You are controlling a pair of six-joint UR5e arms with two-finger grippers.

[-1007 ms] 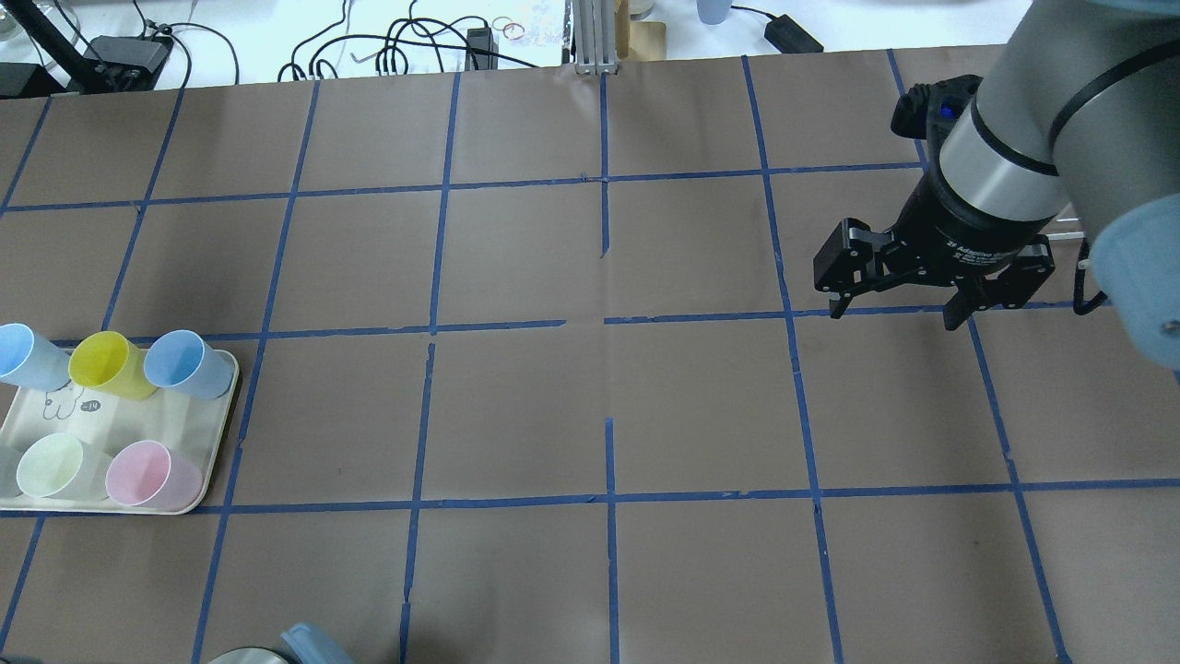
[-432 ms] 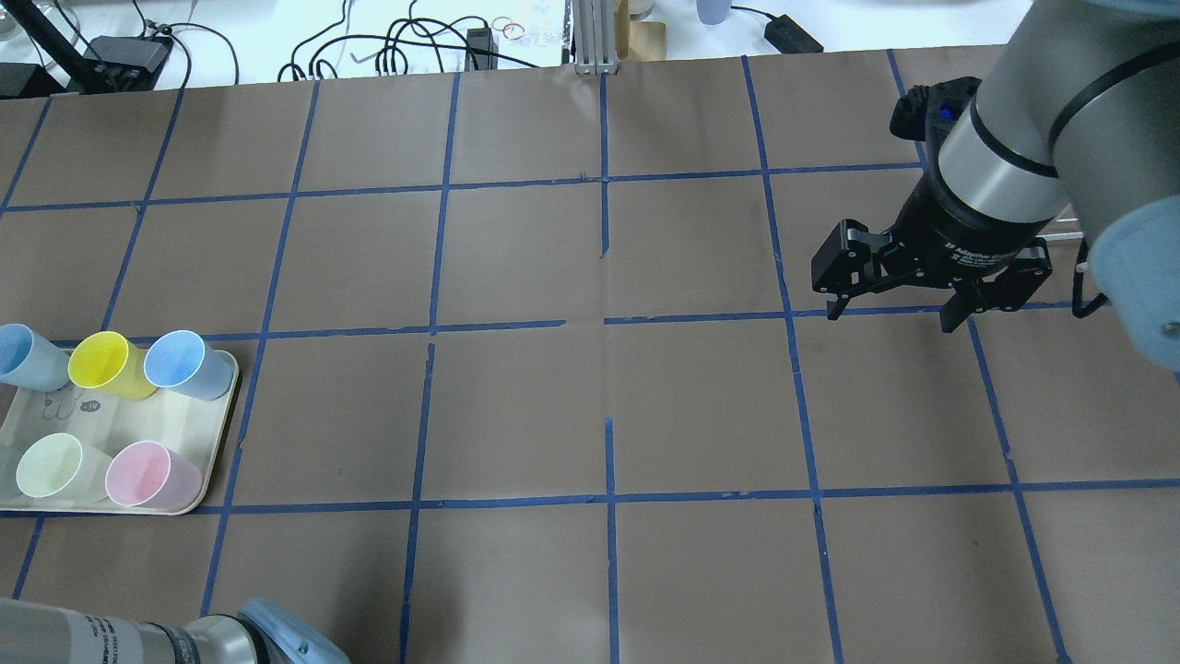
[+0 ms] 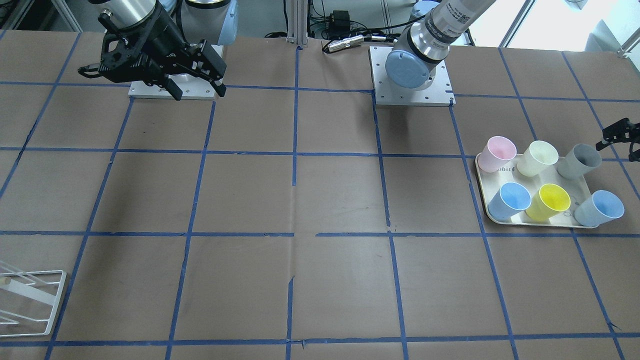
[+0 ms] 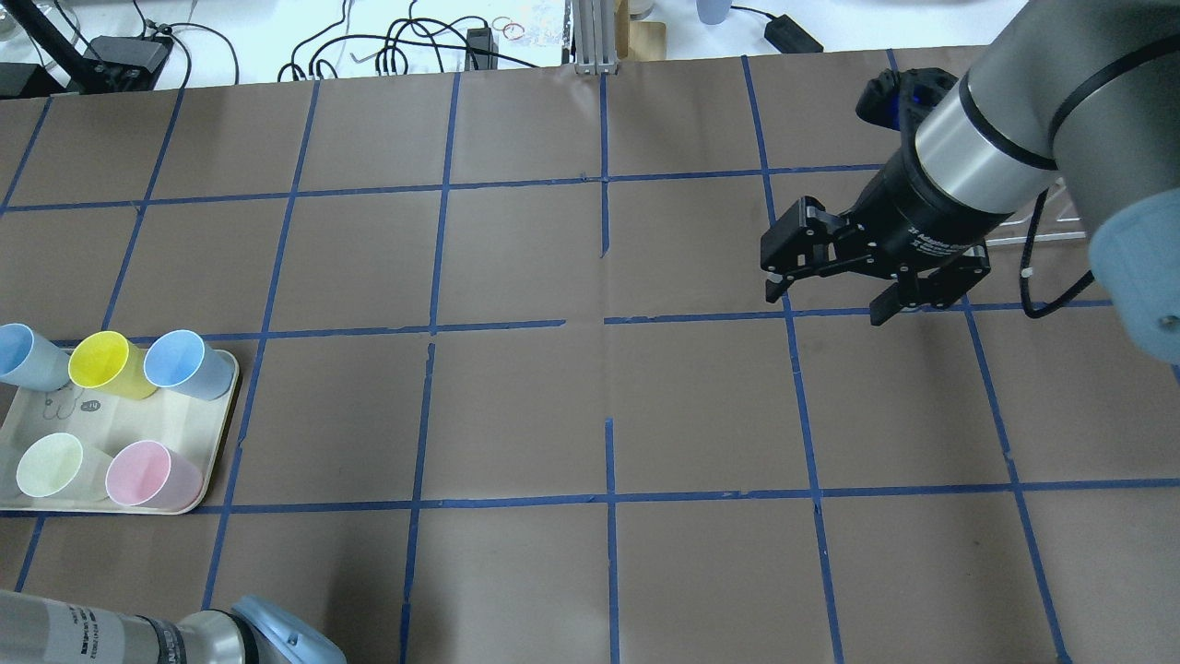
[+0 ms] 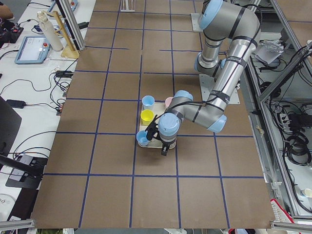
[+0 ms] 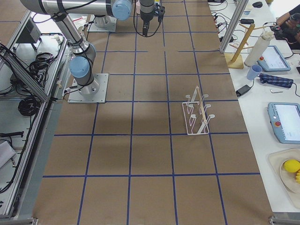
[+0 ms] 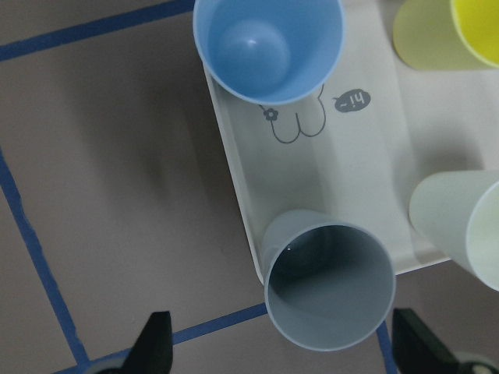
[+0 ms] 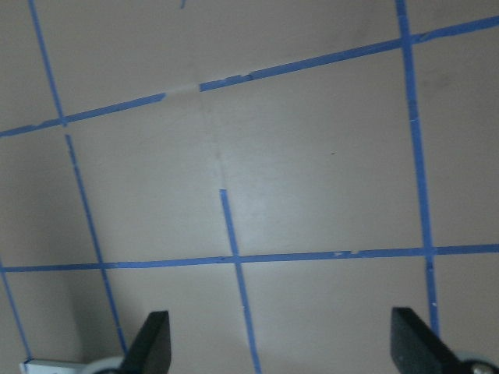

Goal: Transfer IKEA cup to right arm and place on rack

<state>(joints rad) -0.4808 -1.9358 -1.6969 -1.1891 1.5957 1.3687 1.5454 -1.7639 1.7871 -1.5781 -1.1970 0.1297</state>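
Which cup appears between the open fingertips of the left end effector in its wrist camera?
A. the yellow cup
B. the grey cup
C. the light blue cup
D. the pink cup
B: in the left wrist view the grey cup, at a corner of the tray, shows right between the two spread fingertips of the left end effector.

Seen from the front, a cream tray [image 3: 522, 181] at the desk's [image 3: 300, 200] three o'clock holds a pink cup [image 3: 500, 153] at its ten o'clock, a cream-green cup [image 3: 537, 158] at twelve, and a yellow cup [image 3: 549, 201] at six.

Grey IKEA cup [image 7: 327, 290] upright, tray [image 7: 359, 171] corner; white rack [image 6: 197, 114] well apart.
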